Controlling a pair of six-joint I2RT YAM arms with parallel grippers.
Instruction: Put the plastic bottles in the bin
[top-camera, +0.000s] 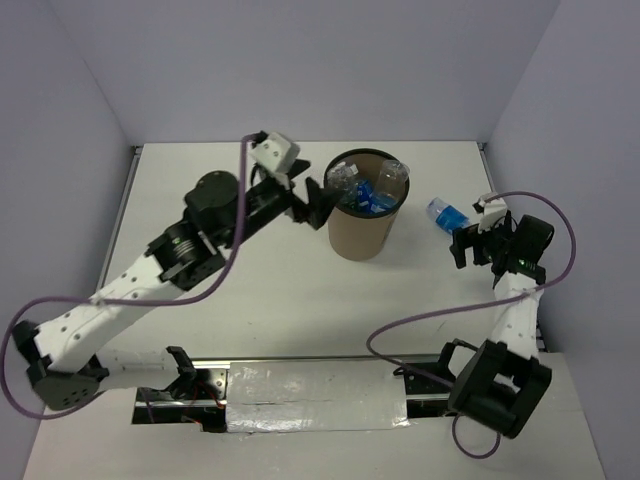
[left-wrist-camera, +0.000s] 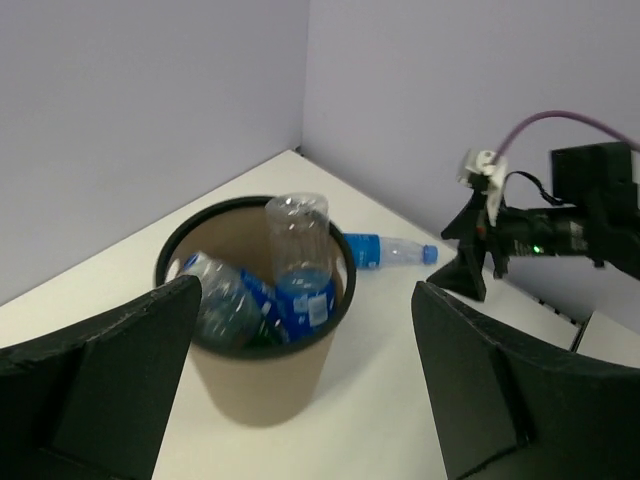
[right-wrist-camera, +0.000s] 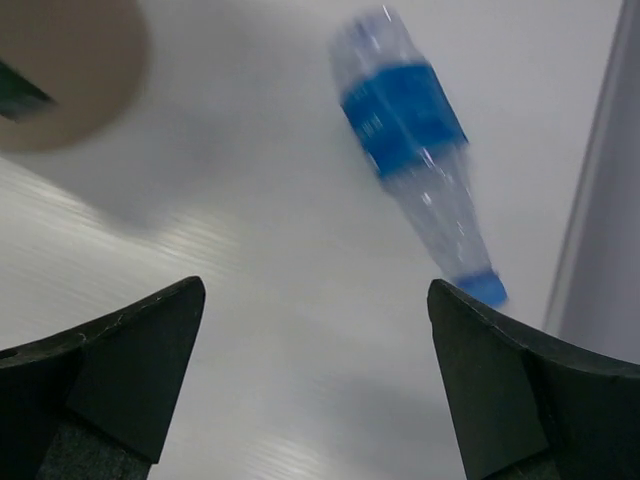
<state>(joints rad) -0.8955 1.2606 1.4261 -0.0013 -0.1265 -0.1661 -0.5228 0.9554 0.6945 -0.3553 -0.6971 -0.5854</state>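
— Where are the bottles?
— Two are in the bin (top-camera: 360, 238). One bottle (left-wrist-camera: 300, 250) stands on end, poking above the rim, and another bottle (left-wrist-camera: 228, 298) leans beside it. The third bottle (top-camera: 447, 214) lies on its side on the table (top-camera: 250, 290), right of the bin.
— And the grippers?
— The left gripper (top-camera: 322, 203) hangs spread and empty just beside the bin's left rim, so the bin stands between it and the third bottle. The right gripper (top-camera: 463, 244) is also spread and empty, near that bottle without touching it. A purple cable (top-camera: 400, 325) loops over the table by the right arm.
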